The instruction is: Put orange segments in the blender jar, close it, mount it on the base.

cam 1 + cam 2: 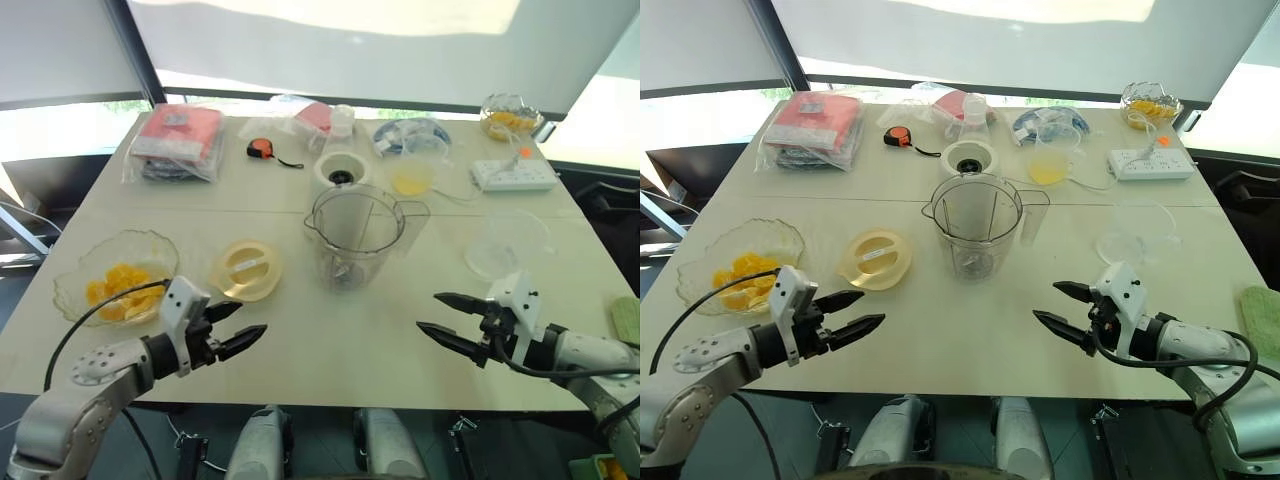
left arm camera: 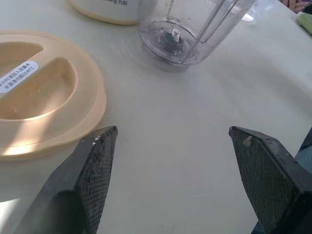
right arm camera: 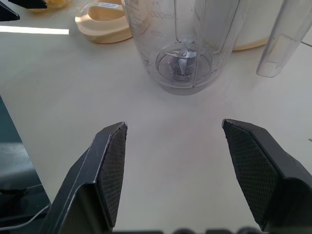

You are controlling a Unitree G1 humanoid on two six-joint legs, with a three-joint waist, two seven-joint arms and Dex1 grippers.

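The clear blender jar (image 1: 355, 235) stands upright in the middle of the table, open-topped, with only its blade (image 3: 182, 62) inside. Directly behind it sits the white base (image 1: 341, 168) with its dark socket. Orange segments (image 1: 118, 287) lie in a glass bowl (image 1: 75, 290) at the near left. A cream lid (image 1: 247, 268) lies flat to the left of the jar. My left gripper (image 1: 250, 320) hovers open near the table's front edge, just in front of the lid, holding nothing. My right gripper (image 1: 430, 312) hovers open at the near right, pointing toward the jar, also holding nothing.
An empty glass bowl (image 1: 507, 243) sits right of the jar. At the back are a white power strip (image 1: 513, 175), a second bowl of fruit (image 1: 510, 118), a cup of yellow liquid (image 1: 412, 180), a tape measure (image 1: 260, 149) and wrapped packets (image 1: 178, 140).
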